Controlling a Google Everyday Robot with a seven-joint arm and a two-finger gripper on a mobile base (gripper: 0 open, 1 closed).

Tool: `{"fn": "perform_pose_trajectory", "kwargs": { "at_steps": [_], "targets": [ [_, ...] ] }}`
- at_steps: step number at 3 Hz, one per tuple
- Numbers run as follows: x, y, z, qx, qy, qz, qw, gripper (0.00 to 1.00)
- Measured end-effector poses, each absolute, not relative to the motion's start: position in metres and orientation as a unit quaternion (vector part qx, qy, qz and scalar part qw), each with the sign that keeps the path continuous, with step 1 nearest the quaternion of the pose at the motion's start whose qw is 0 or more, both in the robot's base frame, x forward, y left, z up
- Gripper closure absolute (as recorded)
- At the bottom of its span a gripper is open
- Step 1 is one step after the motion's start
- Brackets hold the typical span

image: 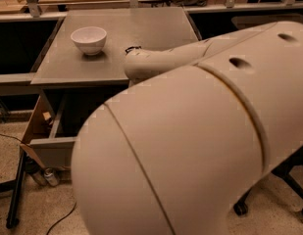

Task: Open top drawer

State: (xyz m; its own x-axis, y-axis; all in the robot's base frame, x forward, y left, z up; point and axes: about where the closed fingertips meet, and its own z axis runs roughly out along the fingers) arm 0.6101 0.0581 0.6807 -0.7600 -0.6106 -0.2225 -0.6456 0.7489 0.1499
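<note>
The top drawer [54, 150] under the grey counter [141, 28] stands pulled out toward me. Its flat grey front panel shows at lower left and its dark box interior lies behind it. My cream arm [200, 131] fills most of the view and reaches over the counter's front edge, where its wrist end [141, 65] sits. My gripper is hidden behind the arm, down near the drawer opening. The two lower drawers are hidden as well.
A white bowl [88, 39] stands on the counter at back left. A small dark object [133, 48] lies just behind the wrist. A cardboard flap [32, 126] leans left of the drawer, with cans [47, 176] and a black stand leg [16, 192] on the floor. A chair base [240, 207] is at lower right.
</note>
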Motion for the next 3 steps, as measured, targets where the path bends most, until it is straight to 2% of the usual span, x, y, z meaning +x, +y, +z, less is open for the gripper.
{"fn": "perform_pose_trajectory", "kwargs": {
  "at_steps": [1, 2, 3],
  "targets": [
    [0.593, 0.059, 0.675, -0.374, 0.923, 0.084, 0.030, 1.00],
    [0.593, 0.059, 0.676, -0.374, 0.923, 0.084, 0.030, 1.00],
    [0.559, 0.046, 0.660, -0.423, 0.903, 0.049, -0.050, 1.00]
  ]
}}
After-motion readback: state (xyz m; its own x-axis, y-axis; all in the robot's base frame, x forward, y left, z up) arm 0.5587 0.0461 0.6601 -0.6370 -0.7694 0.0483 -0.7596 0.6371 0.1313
